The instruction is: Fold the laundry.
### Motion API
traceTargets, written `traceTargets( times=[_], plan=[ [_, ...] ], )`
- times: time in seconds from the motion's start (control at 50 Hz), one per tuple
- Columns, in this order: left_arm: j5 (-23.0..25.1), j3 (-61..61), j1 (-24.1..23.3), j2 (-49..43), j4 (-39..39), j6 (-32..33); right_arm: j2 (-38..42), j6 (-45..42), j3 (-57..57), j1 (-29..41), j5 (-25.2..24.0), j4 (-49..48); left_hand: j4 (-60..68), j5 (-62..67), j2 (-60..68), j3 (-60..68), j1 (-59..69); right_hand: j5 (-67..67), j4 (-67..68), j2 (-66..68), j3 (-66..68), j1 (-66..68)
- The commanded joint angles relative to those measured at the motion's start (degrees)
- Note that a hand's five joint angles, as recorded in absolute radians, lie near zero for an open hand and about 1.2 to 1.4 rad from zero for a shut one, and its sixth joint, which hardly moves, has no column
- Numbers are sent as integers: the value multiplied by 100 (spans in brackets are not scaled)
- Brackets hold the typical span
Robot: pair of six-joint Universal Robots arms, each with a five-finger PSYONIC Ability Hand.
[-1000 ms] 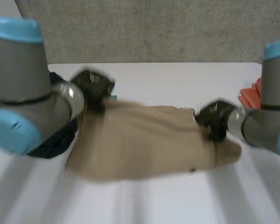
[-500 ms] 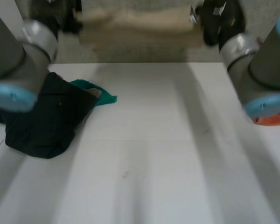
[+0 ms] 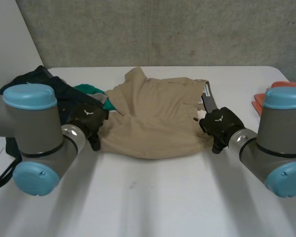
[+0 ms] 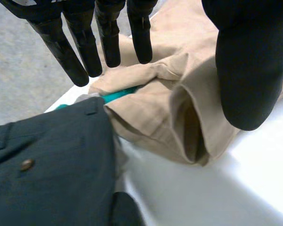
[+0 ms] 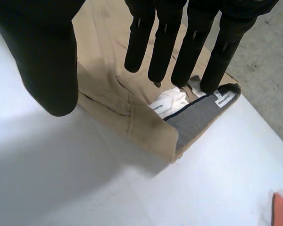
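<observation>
Left robot hand (image 3: 87,121) and right robot hand (image 3: 221,123), straight-fingered and empty, flank the tan garment (image 3: 153,123).

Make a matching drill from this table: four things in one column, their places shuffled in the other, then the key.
1. tan cotton garment
2. dark green garment
3. teal cloth
4. orange object

A. at the white table's edge, beyond the right hand
B. peeking out between the dark and tan garments
C. spread between the two hands
D. heaped beside the left hand

Pairs: 1-C, 2-D, 3-B, 4-A.
</observation>
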Motion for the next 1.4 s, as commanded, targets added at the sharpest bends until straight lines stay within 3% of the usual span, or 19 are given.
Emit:
traceTargets(
  times=[0.02,0.16,0.2,0.32,0.46,0.66,0.78,1.16,1.4],
  plan=[
    [-86,-690,17,644,-165,-18,-444,285,124,-82,4,733,739,778,711,701,621,167,77,-16,64,10],
    [222,-1395,-141,1296,-393,-36,-515,-295,299,-214,-154,990,2456,2494,2427,2417,2337,234,144,51,132,78],
    [292,-1510,-255,1340,-516,-53,-462,-576,370,-266,-303,858,3446,3485,3418,3408,3328,285,194,102,182,128],
    [336,-1519,-404,1069,-920,-89,-296,-832,484,-319,-524,551,3887,3925,3858,3848,3769,386,295,203,283,229],
    [450,-1291,-431,506,-1299,-89,-128,-726,440,-337,-506,383,3653,3692,3624,3615,3535,470,379,287,367,313],
    [187,-658,-211,13,-886,-71,-102,-691,484,-302,-497,357,709,748,680,671,591,537,447,354,434,380],
    [-182,-158,-211,-224,-754,-89,-111,-683,493,-293,-497,357,574,612,545,535,456,604,514,421,501,447],
    [-437,643,-316,-786,-34,280,3,-542,476,-240,-322,-381,826,865,797,787,708,957,867,774,854,800],
    [-402,1206,-501,-1322,-393,509,329,-551,256,-196,-242,-610,944,982,915,905,825,1294,1203,1111,1191,1137]
  ],
)
